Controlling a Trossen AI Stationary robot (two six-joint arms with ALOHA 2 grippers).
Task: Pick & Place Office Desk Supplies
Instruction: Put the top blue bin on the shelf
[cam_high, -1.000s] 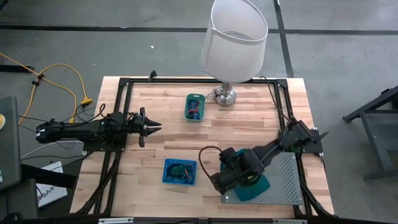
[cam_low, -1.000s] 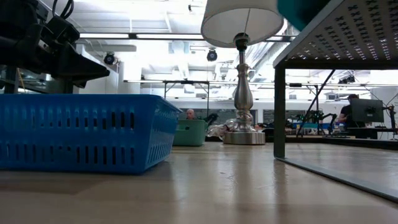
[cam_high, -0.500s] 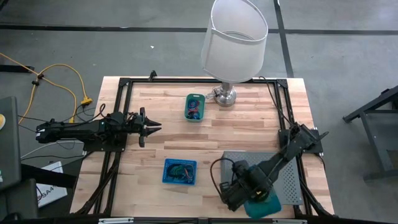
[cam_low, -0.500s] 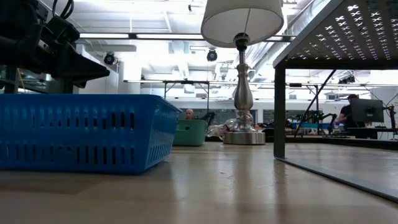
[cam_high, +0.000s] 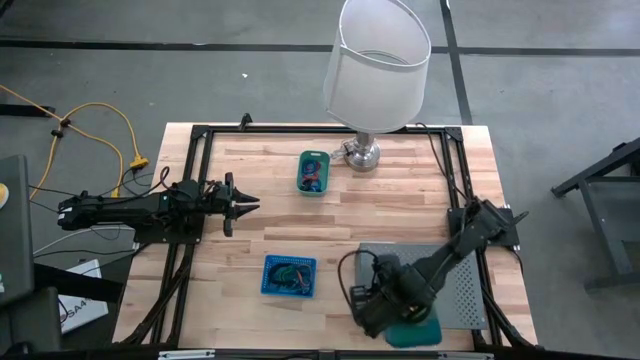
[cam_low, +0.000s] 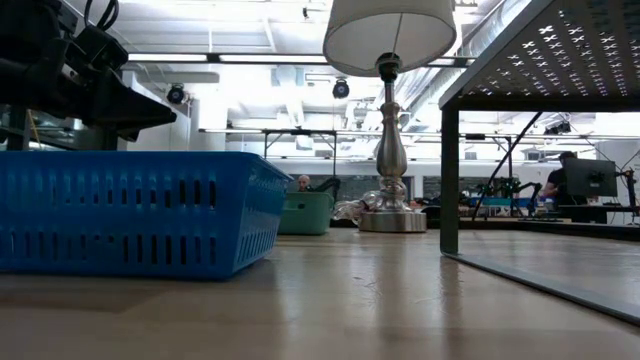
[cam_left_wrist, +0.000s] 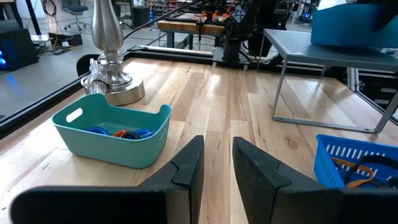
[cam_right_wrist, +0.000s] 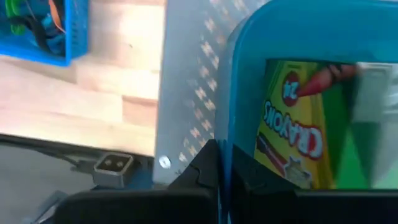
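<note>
My right gripper (cam_high: 395, 318) points down near the table's near right corner, shut on a teal bin (cam_high: 415, 331). A yellow-and-green crayon box (cam_right_wrist: 292, 124) lies in that bin. The bin shows above the near edge of the grey perforated shelf (cam_high: 450, 285). My left gripper (cam_left_wrist: 217, 168) waits at the table's left, level, slightly open, with nothing between its fingers. A green bin (cam_high: 313, 172) near the lamp holds blue and red loops (cam_left_wrist: 121, 132). A blue basket (cam_high: 290, 275) with more supplies stands on the table near the front. My right gripper pinches the teal bin's rim (cam_right_wrist: 229, 118) between its two fingers, one inside the bin and one outside. The fingers come from above, pointing down. The bin is up at the shelf's near edge; whether its underside rests on anything I cannot tell.
A tall lamp with a white shade (cam_high: 377, 65) and chrome base (cam_high: 362, 153) stands at the far middle. A black frame (cam_high: 195, 135) runs along the table's edges. Bare wood lies between the green bin, the blue basket and the shelf.
My right gripper has carried the teal bin from over the grey shelf's top toward the table's near edge, rolling about its pointing line as it went. In the low view the bin has left the space above the shelf. In the last half second it has kept moving.
</note>
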